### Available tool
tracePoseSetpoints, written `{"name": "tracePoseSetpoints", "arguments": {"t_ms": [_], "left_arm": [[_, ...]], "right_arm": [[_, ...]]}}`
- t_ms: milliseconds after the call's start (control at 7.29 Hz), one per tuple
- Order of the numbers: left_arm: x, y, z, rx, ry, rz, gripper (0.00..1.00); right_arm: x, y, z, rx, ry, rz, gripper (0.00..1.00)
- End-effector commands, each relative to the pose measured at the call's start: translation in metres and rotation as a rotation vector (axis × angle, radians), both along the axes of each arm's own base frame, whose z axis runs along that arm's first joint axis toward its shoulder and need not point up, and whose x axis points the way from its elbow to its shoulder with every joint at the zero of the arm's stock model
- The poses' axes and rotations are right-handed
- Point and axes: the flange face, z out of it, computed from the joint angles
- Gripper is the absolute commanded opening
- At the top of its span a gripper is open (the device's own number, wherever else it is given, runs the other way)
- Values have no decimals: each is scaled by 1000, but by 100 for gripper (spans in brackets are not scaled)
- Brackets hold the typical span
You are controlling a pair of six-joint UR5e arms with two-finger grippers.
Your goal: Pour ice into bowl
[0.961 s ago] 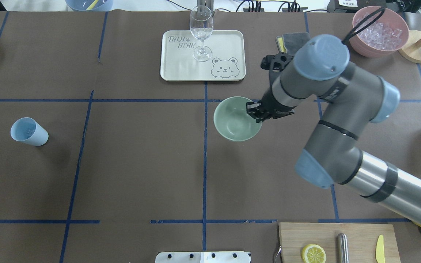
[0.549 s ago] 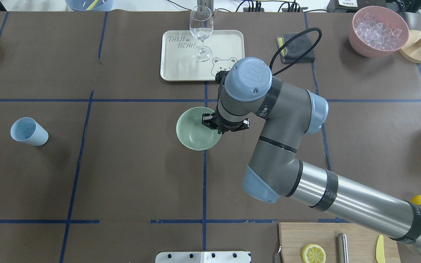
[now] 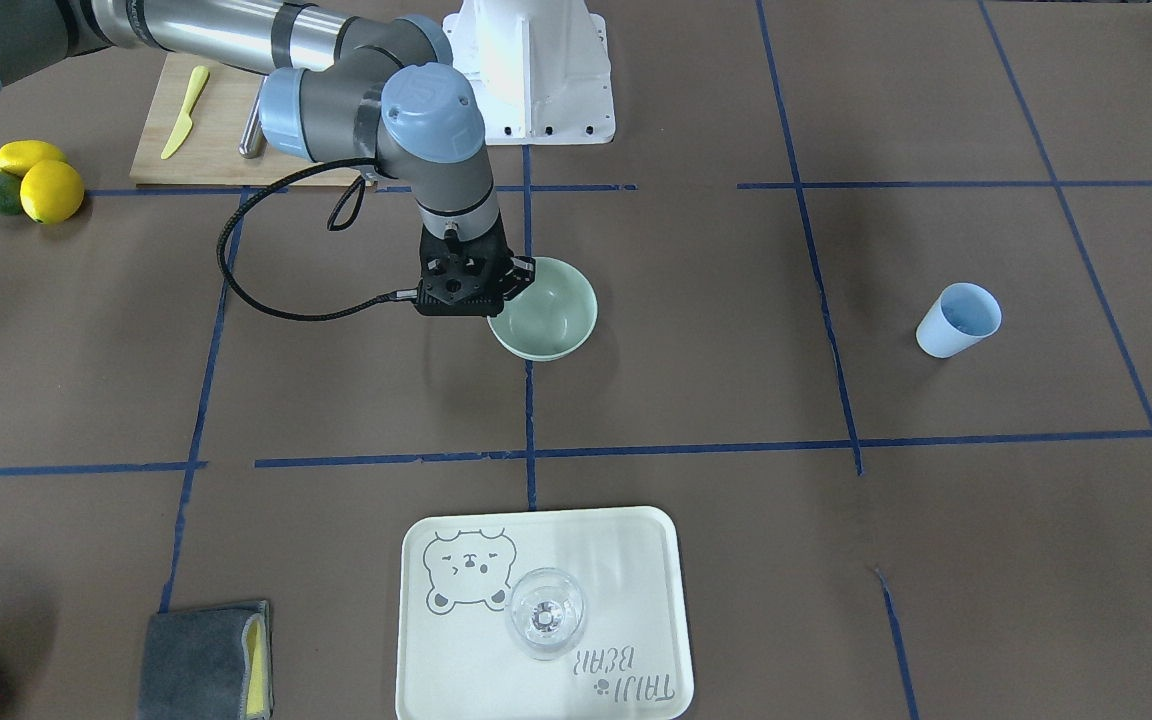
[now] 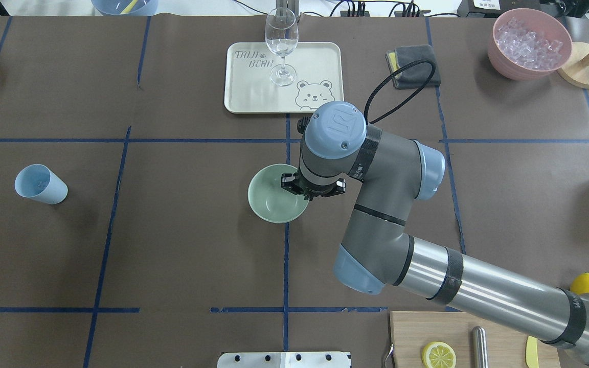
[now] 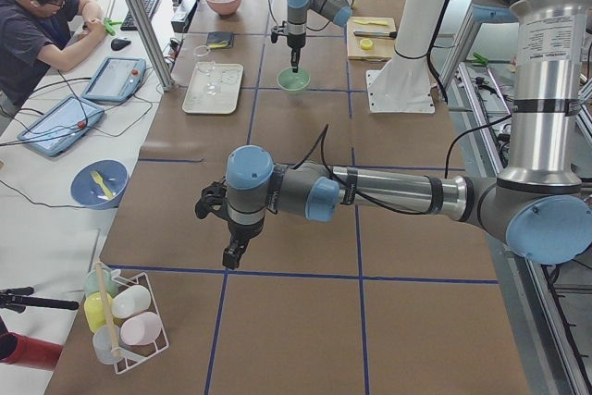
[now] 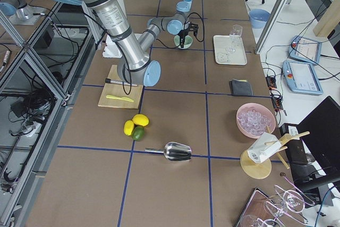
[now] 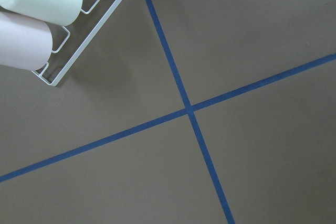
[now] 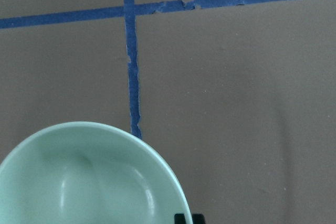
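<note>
The right gripper (image 4: 307,189) is clenched on the bowl (image 4: 272,197), pinching the rim on the side toward the robot's right; in the right wrist view two dark fingertips show right at that rim. The arm points the gripper straight down. The bowl is upright near the middle of the table (image 4: 182,240), its edge over a blue tape line (image 4: 286,266) that runs away from the robot, and its inside shows smooth pale green. Whether its base touches the table or hangs just above it cannot be told. The ice (image 4: 528,40) lies heaped in a pink container (image 4: 504,61) at the far right corner, well apart from the bowl. A light blue cup (image 4: 41,184) stands well off to the bowl's left; what it holds cannot be made out. Beyond the bowl a cream tray (image 4: 253,99) carries an upright wine glass (image 4: 281,41), and a grey cloth (image 4: 413,64) lies between the tray and the pink container. A cutting board (image 4: 412,332) with a lemon slice (image 4: 438,354) sits at the near right edge. The left gripper (image 5: 232,254) shows only in the side view, hanging above bare table at the left end, near a wire rack (image 7: 86,30) with cups; whether it is released or clenched cannot be told.
</note>
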Motion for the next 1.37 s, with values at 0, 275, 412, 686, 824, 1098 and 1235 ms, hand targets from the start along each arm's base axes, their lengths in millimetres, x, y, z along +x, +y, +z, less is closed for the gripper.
{"name": "tracePoseSetpoints", "arguments": {"t_ms": [0,275,412,686,824,1098,1235], "left_arm": [[0,0,0,-1,0,0,100],[0,0,-1,1,0,0,100],[0,0,-1,1,0,0,100],[0,0,1,-3,2,-1,100],[0,0,0,-4,4,-3,100],[0,-7,-10,28,5,-1,100],[4,-9,-15,62,54,7,100]], "right_arm": [[-1,0,7,6,2,-6,0],[0,1,17,16,-18,-5,50],[1,1,21,22,-10,2,99],[17,-17,15,59,-5,27,100],[40,-42,18,109,20,7,100],[131,-119,31,137,37,-65,100],[187,-152,48,152,16,-101,100]]}}
